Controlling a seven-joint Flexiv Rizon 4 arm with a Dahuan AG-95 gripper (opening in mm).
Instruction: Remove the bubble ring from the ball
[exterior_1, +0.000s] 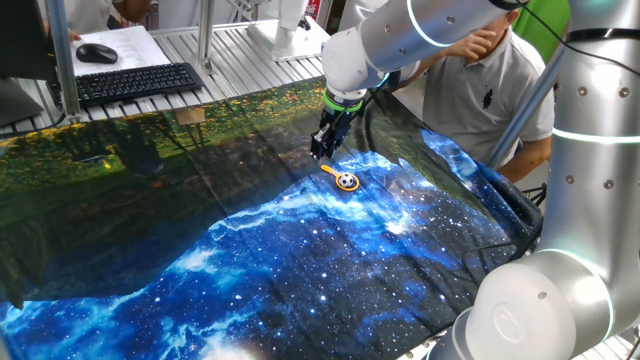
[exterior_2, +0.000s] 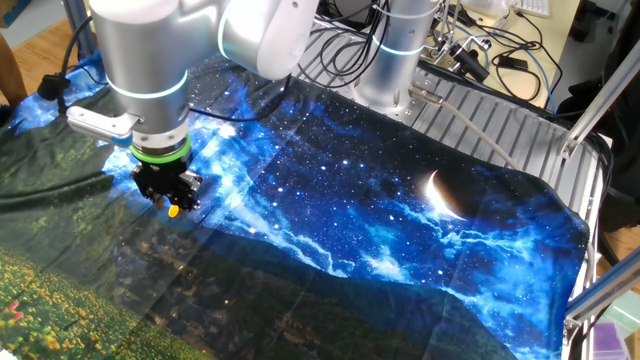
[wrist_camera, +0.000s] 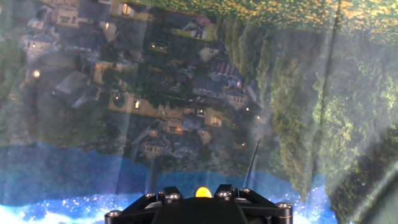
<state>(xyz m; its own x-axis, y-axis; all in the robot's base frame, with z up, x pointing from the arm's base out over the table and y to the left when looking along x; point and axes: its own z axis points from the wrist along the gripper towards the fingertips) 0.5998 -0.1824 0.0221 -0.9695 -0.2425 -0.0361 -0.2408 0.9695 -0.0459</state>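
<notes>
The bubble ring (exterior_1: 331, 171) is a small orange hoop with a short handle, lying on the blue part of the cloth. The ball (exterior_1: 347, 182) sits inside the hoop as a tiny white dot. My gripper (exterior_1: 319, 153) points down just above the far end of the ring's handle. In the other fixed view, an orange bit of the ring (exterior_2: 173, 211) shows right under my gripper (exterior_2: 171, 201); the ball is hidden there. In the hand view, an orange bit of the ring (wrist_camera: 202, 192) peeks over the black gripper body. The jaws are not closed on the handle.
A printed cloth (exterior_1: 300, 270) with a galaxy and a village scene covers the table and is wrinkled. A person (exterior_1: 480, 80) sits behind the far right edge. A keyboard (exterior_1: 135, 82) and a mouse (exterior_1: 97, 53) lie at the back left. The arm's base (exterior_2: 395, 60) and cables stand beside the cloth.
</notes>
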